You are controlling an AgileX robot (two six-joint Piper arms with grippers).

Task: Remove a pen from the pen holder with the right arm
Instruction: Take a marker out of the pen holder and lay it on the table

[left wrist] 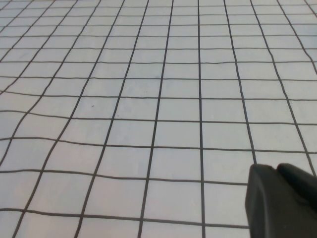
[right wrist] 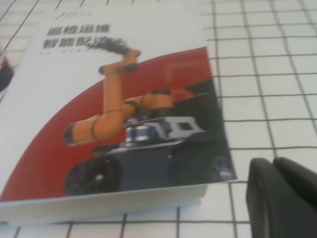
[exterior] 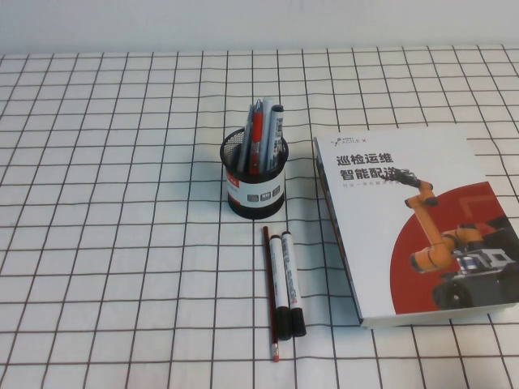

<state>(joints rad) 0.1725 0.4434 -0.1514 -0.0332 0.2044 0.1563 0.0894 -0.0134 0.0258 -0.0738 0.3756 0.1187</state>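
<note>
The left gripper (left wrist: 276,172) hangs over bare checked cloth (left wrist: 148,99); whether it is open or closed I cannot tell. The right gripper (right wrist: 271,166) hovers by the near corner of the book (right wrist: 124,99), jaws closed on nothing. Further out on the cloth lie one pencil (exterior: 271,300) and two markers (exterior: 280,275), side by side. Beyond them stands one holder (exterior: 255,194), upright, left of the one book, with at least three pens (exterior: 256,134) crowded in it, one red; the exact count is unclear. Risks, as I judge them: the jaws must open before reaching in; packed pens could lift in pairs or tip the holder; the arm could clip the book while crossing
</note>
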